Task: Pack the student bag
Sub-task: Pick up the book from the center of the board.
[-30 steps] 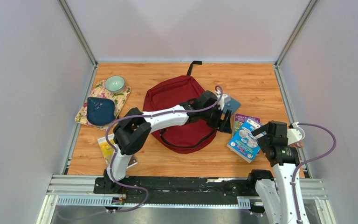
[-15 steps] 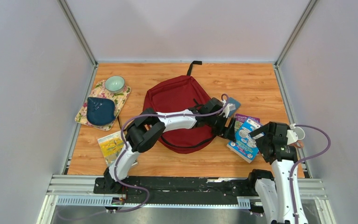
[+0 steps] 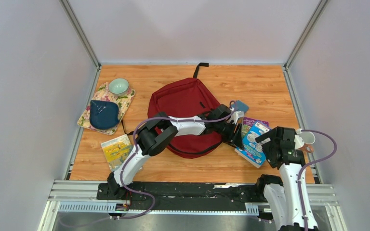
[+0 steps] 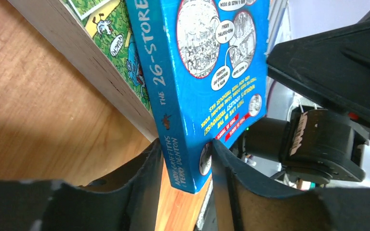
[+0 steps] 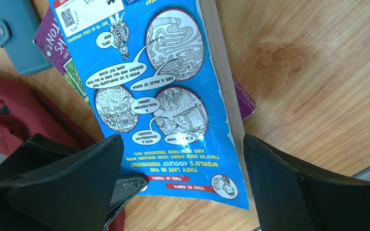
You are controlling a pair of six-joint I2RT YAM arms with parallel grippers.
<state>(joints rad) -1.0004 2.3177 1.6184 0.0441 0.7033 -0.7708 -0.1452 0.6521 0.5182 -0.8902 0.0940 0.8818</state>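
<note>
– Red backpack (image 3: 180,102) first: where does it lie?

– Flat in the middle of the wooden worktop (image 3: 270,84), its black top loop pointing at the far edge. The left arm reaches across its near right part.

– And the left hand (image 4: 186,143)?

– Just past the bag's right edge. It is closing on the spine edge of a blue book (image 5: 168,96), one finger at each cover.

– How does that book lie?

– On top of a small pile beside the bag. Under it is a book with green cartoon pictures (image 4: 120,43), and its purple part (image 5: 53,45) sticks out at the far side.

– The right hand (image 5: 183,139)?

– Hanging above the same blue book with its fingers spread wide, one over each long side of the cover. They touch nothing.

– Anything else near the pile?

– A small teal case (image 5: 14,33) with a snap lies just beyond the books, close to the bag.

– And on the left?

– A flowered mat (image 3: 125,99) near the left edge carries a dark blue pouch (image 3: 103,114) and a pale green bowl (image 3: 118,86). Nearer the arms, a yellow booklet (image 3: 115,149) lies flat on the wood, well apart from the bag's left side.
</note>
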